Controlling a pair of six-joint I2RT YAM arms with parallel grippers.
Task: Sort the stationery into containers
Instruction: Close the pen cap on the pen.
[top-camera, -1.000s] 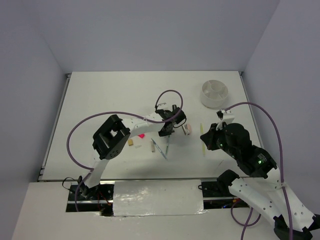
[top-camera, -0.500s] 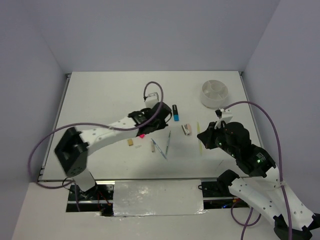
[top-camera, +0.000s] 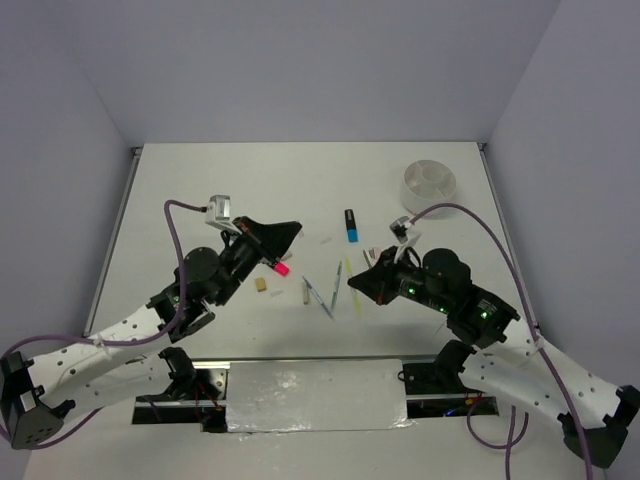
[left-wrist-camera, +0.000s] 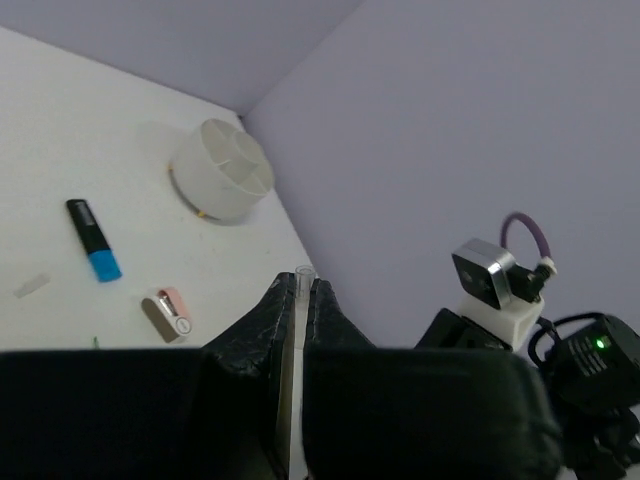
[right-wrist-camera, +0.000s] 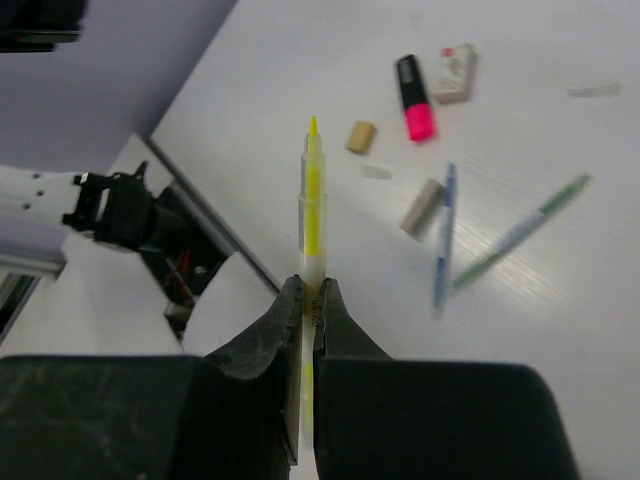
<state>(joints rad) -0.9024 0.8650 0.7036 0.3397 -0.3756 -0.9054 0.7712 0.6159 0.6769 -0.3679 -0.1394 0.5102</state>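
Stick (right-wrist-camera: 312, 200) (yellow, perhaps a pen) in right gripper (right-wrist-camera: 307, 292).

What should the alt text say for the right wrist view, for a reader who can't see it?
The right fingers are shut on a thin yellow stick that points away over the white table. Beyond it on the table lie a pink-and-black highlighter, a tan eraser, a blue pen and a green pen.
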